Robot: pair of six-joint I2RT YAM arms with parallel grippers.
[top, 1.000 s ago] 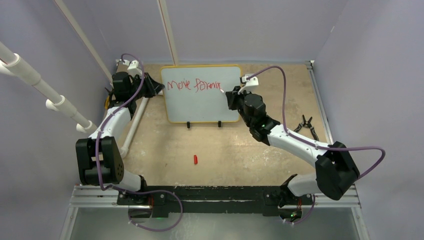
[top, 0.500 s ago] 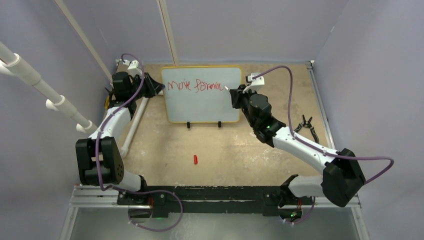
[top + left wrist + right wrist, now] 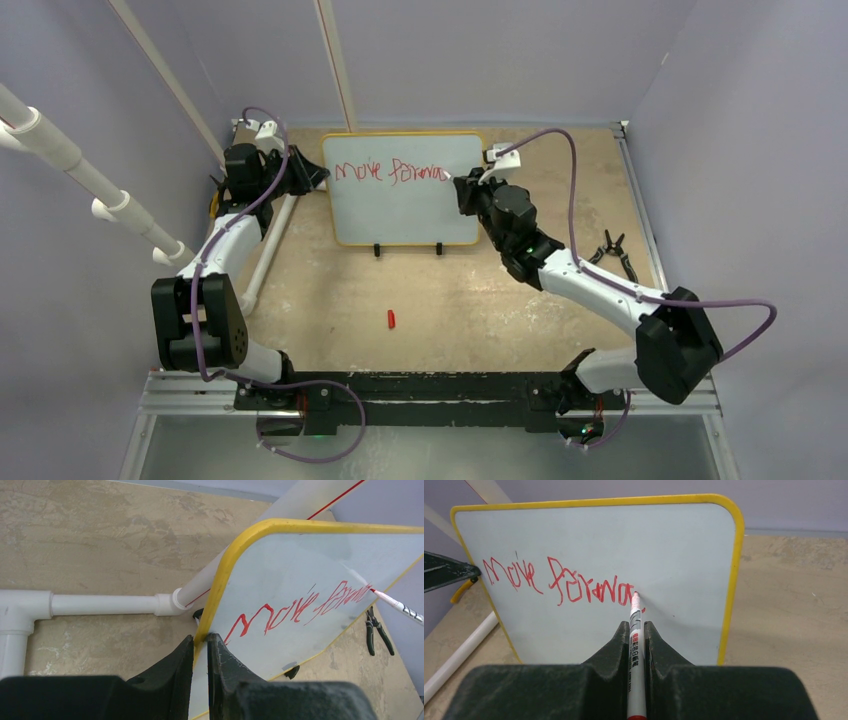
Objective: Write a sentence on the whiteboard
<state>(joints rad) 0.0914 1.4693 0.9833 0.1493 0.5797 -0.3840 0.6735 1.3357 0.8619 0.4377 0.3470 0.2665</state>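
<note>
The whiteboard (image 3: 400,205) stands upright at the back of the table on two black feet, with a yellow frame. Red lettering (image 3: 390,172) on its top line reads roughly "Move forwa"; it also shows in the right wrist view (image 3: 559,582) and the left wrist view (image 3: 295,612). My left gripper (image 3: 200,639) is shut on the board's left frame edge (image 3: 215,600). My right gripper (image 3: 636,626) is shut on a white marker (image 3: 635,645) with its red tip (image 3: 635,596) touching the board at the end of the lettering.
A small red marker cap (image 3: 391,319) lies on the table in front of the board. Black pliers (image 3: 612,250) lie at the right. White PVC pipes (image 3: 265,250) run along the left side. Walls close in the back and sides.
My right gripper with the marker moved a little right along the top line, then slightly back left, adding strokes to the last red letters. The left arm has not moved.
</note>
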